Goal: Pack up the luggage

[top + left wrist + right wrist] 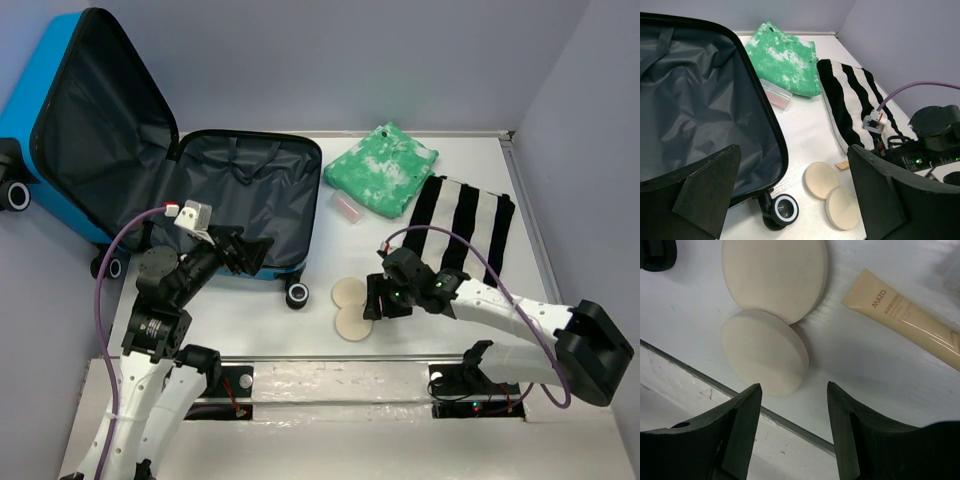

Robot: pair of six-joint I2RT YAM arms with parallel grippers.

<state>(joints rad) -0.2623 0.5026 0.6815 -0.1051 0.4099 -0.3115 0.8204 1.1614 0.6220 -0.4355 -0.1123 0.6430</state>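
Altogether: one luggage (250, 170); two beige discs (349, 293); one tube (905, 317).

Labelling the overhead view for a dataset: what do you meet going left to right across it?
The luggage → two round pads → striped cloth. The green cloth overlaps both, so left out.

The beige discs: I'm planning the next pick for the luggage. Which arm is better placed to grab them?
Right. The right hand, open, hovers beside the discs, which lie just ahead of it in the wrist view. The left hand, also open, sits at the luggage near edge, farther away.
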